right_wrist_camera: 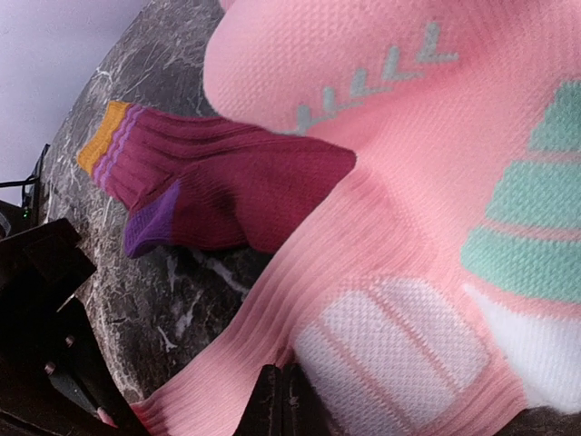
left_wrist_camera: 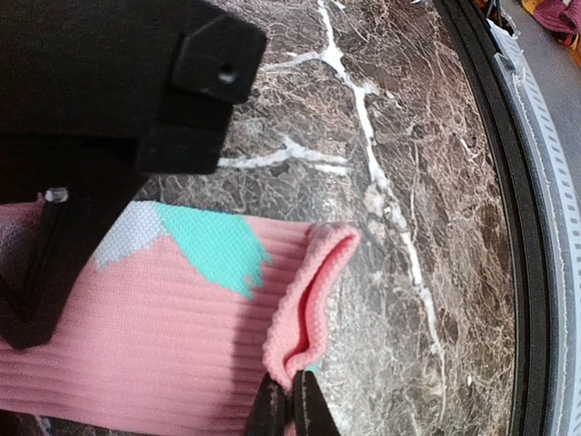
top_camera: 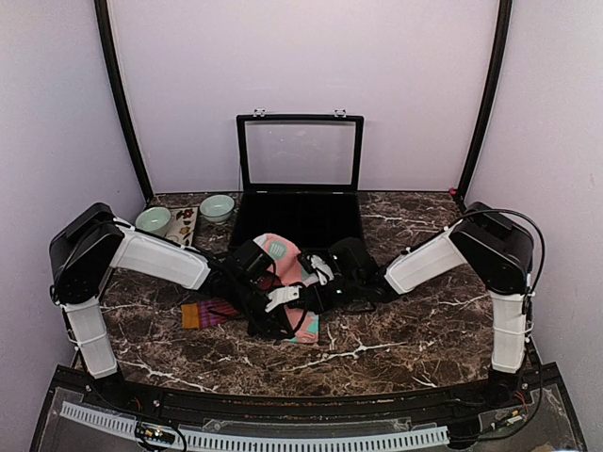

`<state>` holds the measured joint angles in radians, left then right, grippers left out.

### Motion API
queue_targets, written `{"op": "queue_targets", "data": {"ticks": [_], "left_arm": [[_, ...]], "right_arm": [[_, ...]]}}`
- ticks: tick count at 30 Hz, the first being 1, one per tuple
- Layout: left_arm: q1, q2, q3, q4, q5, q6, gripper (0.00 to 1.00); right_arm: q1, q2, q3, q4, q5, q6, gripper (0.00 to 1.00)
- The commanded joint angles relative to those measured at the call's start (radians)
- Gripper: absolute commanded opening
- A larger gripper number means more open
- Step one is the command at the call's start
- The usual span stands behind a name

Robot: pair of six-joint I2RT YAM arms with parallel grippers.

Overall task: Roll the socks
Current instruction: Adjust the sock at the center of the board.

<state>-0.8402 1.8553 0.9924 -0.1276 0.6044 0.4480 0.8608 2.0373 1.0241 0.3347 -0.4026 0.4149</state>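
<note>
Left wrist view has the left pincer [left_wrist_camera: 290, 411] clenched on the open cuff of the salmon-pink sock [left_wrist_camera: 163, 327], a fold of knit nipped between its tips just above the bench [left_wrist_camera: 390, 145]. The right pincer [right_wrist_camera: 280, 401] is clenched too, biting the same sock elsewhere along it, beside a white patch. That sock sits mid-bench, draped partly over the maroon sock [right_wrist_camera: 227, 186], whose orange cuff points toward the left edge. No roll shows yet, so I judge this the opening grip. The next move calls for turning one pinched end over onto the sock while the other end is held taut, without dragging the maroon one askew.
</note>
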Motion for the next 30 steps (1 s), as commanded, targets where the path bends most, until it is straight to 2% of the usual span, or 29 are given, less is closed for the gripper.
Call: {"op": "queue_targets", "data": {"ticks": [1,18,24,27,29,30], "left_arm": [[-0.011,-0.005,-0.005,-0.064,-0.022,0.034,0.0],[-0.077,0.012,0.002,-0.131,-0.085,0.102,0.0],[-0.077,0.033,0.002,-0.139,-0.099,0.089,0.0],[-0.076,0.027,-0.013,-0.134,-0.106,0.089,0.0],[-0.075,0.021,-0.021,-0.13,-0.107,0.087,0.0],[-0.074,0.018,-0.025,-0.127,-0.108,0.086,0.0]], "right_arm": [[-0.018,0.025,0.044,-0.033,0.121,-0.042,0.0],[-0.018,0.053,0.03,0.043,0.234,-0.042,0.0],[-0.018,-0.029,-0.036,0.108,0.274,-0.065,0.0],[-0.017,-0.108,-0.119,0.205,0.242,-0.086,0.08],[-0.016,-0.178,-0.187,0.264,0.238,-0.087,0.09],[-0.012,-0.207,-0.22,0.28,0.218,-0.107,0.18]]}}
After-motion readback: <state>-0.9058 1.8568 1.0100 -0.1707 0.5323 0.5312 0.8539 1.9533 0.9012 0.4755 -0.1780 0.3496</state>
